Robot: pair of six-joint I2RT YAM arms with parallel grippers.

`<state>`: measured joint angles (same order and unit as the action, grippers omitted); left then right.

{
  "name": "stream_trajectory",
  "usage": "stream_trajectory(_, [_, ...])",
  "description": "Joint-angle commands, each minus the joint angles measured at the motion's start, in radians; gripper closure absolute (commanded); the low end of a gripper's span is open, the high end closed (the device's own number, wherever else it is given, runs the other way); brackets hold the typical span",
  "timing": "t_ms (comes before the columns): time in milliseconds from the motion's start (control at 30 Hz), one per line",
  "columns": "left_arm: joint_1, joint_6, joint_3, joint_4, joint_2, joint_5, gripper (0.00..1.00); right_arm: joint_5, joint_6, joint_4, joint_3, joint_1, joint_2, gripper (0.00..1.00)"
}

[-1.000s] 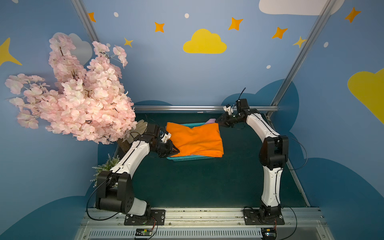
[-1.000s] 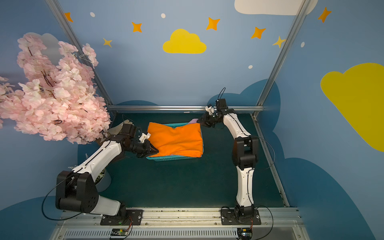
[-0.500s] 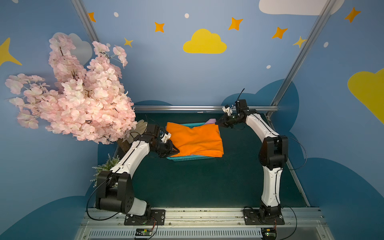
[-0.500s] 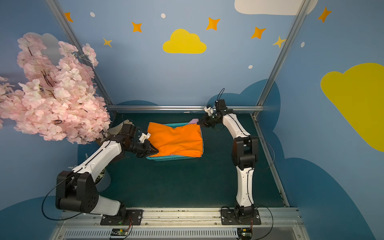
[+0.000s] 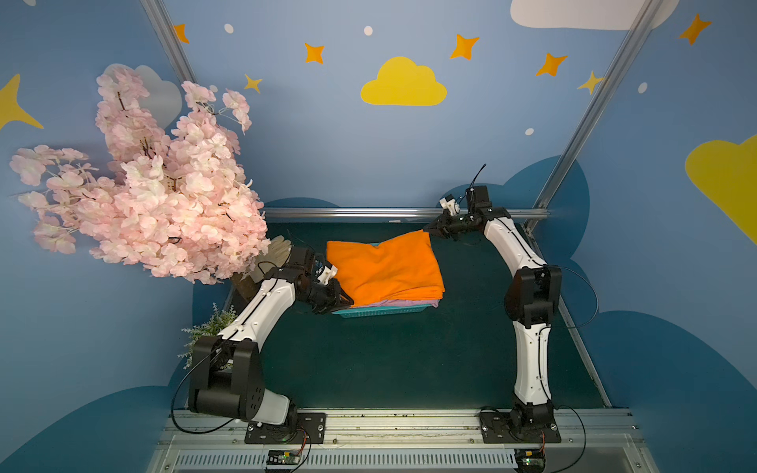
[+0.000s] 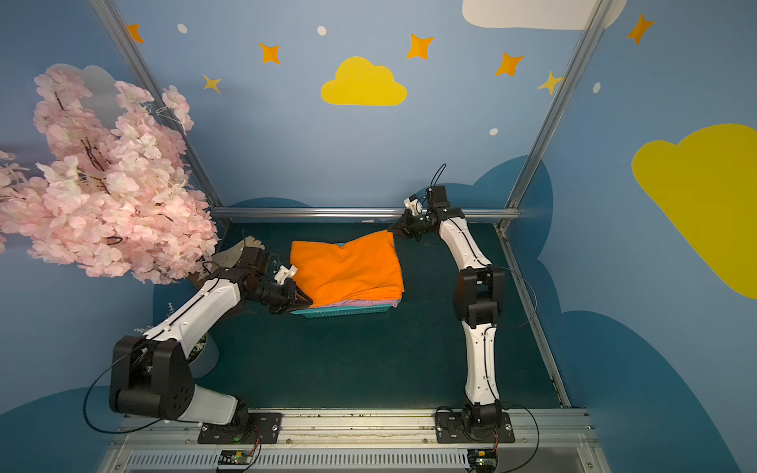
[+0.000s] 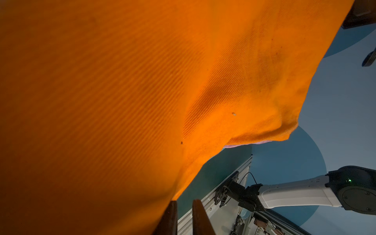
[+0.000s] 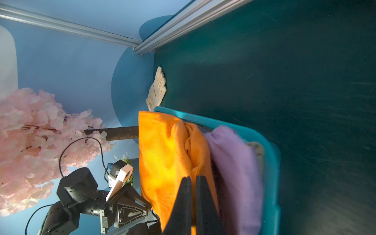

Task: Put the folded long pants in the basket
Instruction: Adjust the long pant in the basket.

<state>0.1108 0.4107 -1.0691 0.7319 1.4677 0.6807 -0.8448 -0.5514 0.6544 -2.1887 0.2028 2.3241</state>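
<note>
Right wrist cam: the right gripper point(image 8: 193, 179) is clamped tight on a far corner of the orange pants point(image 8: 162, 158), with cloth bunched right at its tips. The left gripper point(image 7: 184, 201) sits at the opposite near corner, jaws almost together and cloth against one finger. I can't tell if it's really pinching. The orange pair lies draped over the basket point(image 5: 381, 313), on top of the lilac pants point(image 8: 234, 162) inside, with its edges past the rim. Looks like the placing step for this pair. Next move, I'd guess: lower that lifted corner, let go, and tuck in the overhang.
</note>
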Motion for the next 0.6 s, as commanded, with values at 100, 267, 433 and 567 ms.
stream_trajectory(100, [-0.006,-0.018,0.013,0.022,-0.013,0.001,0.81,-0.032,-0.051,-0.071,0.043,-0.027,0.064,1.0])
stream_trajectory(267, [-0.006,-0.018,0.011,0.021,-0.019,-0.003,0.81,0.007,-0.048,-0.102,0.124,-0.038,-0.003,0.66])
stream_trajectory(433, [-0.006,-0.019,-0.011,0.023,-0.027,0.015,0.81,0.081,-0.005,-0.093,0.239,-0.066,-0.186,0.53])
stream_trajectory(567, [-0.006,-0.007,-0.027,0.017,-0.046,0.025,0.8,0.119,0.018,-0.087,0.406,-0.064,-0.381,0.53])
